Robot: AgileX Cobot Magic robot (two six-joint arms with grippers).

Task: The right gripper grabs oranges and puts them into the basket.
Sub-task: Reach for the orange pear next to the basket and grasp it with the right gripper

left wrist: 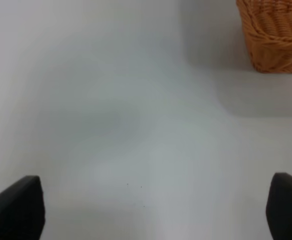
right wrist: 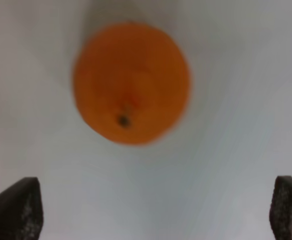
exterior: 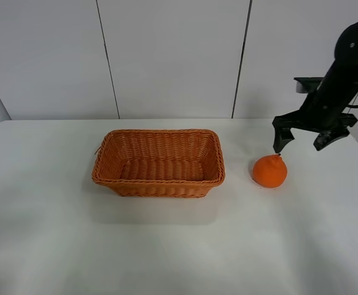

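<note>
Two fingers spread wide on the right end effector [exterior: 300,140], nothing between them, so it's open. It hangs over the worktop [exterior: 166,246] near the right edge, on the end of the black arm [exterior: 344,67] coming in from the far right corner. From the high camera one fingertip looks like it's right over the knobbly top of the orange [exterior: 269,171], and I honestly can't tell if it's touching. In the right wrist view the right end effector [right wrist: 151,215] has both tips at the sides, and the orange [right wrist: 131,82] sits ahead of them rather than between them. It's blurry, with the little dark stem facing the camera.

The orange rests on the worktop toward the right edge, about halfway between the front and far edges. Just beside it, toward the middle of the worktop, is the basket [exterior: 160,187], apart from the fruit and not touching. Its sloping right wall and braided rim stand between the orange and the woven floor.

The left end effector [left wrist: 151,210] only shows in its own wrist view. Its two dark tips are far apart, so it's open too, over plain worktop with one corner of the basket [left wrist: 273,35] ahead. White wall panels [exterior: 172,55] run along the far edge.
</note>
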